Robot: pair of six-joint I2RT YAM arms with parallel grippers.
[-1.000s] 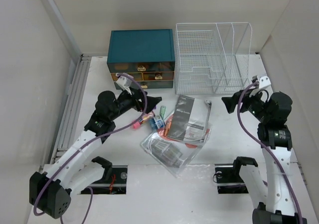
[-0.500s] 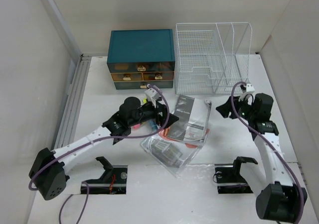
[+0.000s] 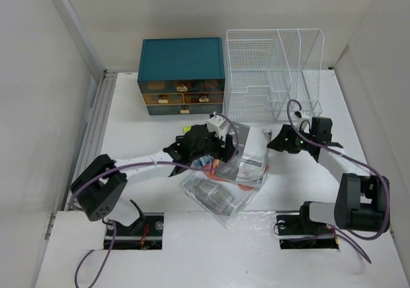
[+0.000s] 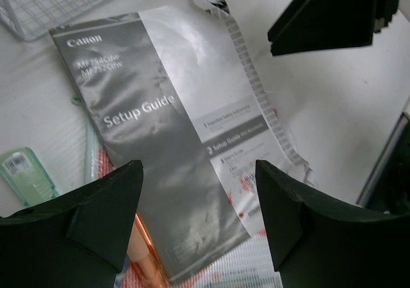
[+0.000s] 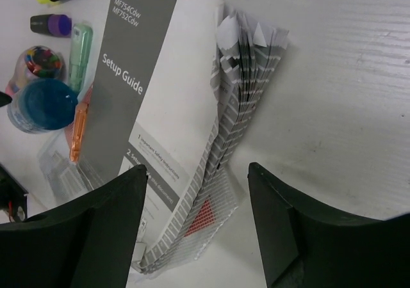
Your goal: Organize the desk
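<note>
Left hand (image 4: 198, 173) partly open, holding nothing — above the setup guide (image 4: 147, 128); right hand (image 5: 197, 169) likewise open, empty.

Overhead looks down; both wrist views, seemingly close, share the guide (image 5: 160, 109).

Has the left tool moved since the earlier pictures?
Yes. The left tool went rightward: it was in front of the drawer box, and now it is past the box's right edge, over the Setup Guide.
</note>
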